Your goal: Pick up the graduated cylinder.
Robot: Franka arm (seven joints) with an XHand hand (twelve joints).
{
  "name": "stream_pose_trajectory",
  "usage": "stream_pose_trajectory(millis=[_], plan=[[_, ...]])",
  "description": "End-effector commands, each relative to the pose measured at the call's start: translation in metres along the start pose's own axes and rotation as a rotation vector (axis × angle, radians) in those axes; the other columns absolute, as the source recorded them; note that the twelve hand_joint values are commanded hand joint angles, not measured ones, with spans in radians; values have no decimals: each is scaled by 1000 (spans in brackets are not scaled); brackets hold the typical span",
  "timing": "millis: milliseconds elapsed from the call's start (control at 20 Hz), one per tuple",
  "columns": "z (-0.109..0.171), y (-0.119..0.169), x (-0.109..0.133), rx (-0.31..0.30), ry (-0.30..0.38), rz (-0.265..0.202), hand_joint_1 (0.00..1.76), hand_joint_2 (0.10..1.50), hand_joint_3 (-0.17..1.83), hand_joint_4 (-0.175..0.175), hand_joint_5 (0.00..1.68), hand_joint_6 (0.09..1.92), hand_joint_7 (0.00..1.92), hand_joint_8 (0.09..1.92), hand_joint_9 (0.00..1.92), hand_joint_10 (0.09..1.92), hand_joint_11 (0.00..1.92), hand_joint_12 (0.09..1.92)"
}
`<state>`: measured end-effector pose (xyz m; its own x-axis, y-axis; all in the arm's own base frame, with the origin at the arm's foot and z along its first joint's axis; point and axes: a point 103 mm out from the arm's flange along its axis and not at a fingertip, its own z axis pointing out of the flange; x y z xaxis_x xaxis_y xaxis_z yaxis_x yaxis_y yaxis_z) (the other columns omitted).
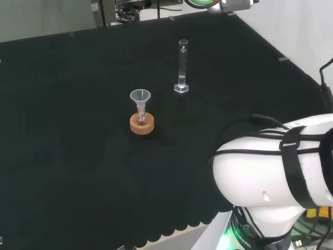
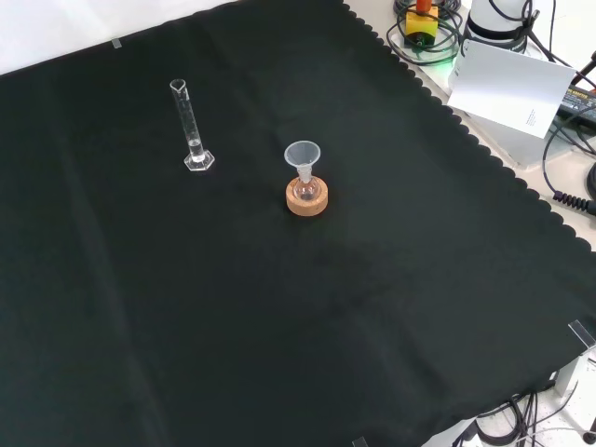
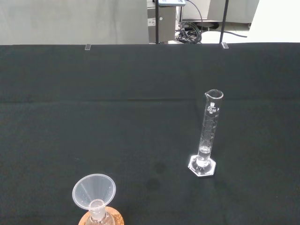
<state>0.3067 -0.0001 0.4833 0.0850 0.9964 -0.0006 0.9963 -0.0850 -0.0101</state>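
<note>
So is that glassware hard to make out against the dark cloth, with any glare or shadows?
Head view: the graduated cylinder reads as thin bright edges on the black cloth; no clear shadows. Front view: the funnel and cork ring stand out best. Wrist view: small highlights glint on the cylinder's base; the room behind looks bright.

The arm's white links (image 1: 270, 166), strapped with black cables, bulk at the head view's lower right; well apart from the graduated cylinder (image 1: 182, 66).
</note>
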Motion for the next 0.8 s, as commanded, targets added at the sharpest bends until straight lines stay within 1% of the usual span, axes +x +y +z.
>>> stream_pose_trajectory(millis=[50, 150, 200, 600, 700, 800], plan=[[0, 0, 0, -13, -11, 0, 154, 1096, 543, -24, 102, 180, 0, 515, 137, 678, 25, 1340], [1, 1, 0, -14, -14, -1, 129, 1167, 420, -24, 136, 88, 0, 497, 126, 690, 6, 1375], [1, 2, 0, -13, -19, 1, 125, 1182, 393, -24, 144, 87, 0, 494, 124, 692, 2, 1381], [5, 6, -1, -16, -22, 11, 123, 1204, 348, -25, 158, 87, 0, 498, 126, 696, 0, 1388], [13, 13, -1, -7, -13, 18, 128, 1212, 328, -25, 165, 87, 0, 506, 131, 697, 0, 1390], [25, 21, -7, -1, 0, 27, 133, 1214, 318, -27, 169, 87, 0, 512, 135, 698, 0, 1391]])
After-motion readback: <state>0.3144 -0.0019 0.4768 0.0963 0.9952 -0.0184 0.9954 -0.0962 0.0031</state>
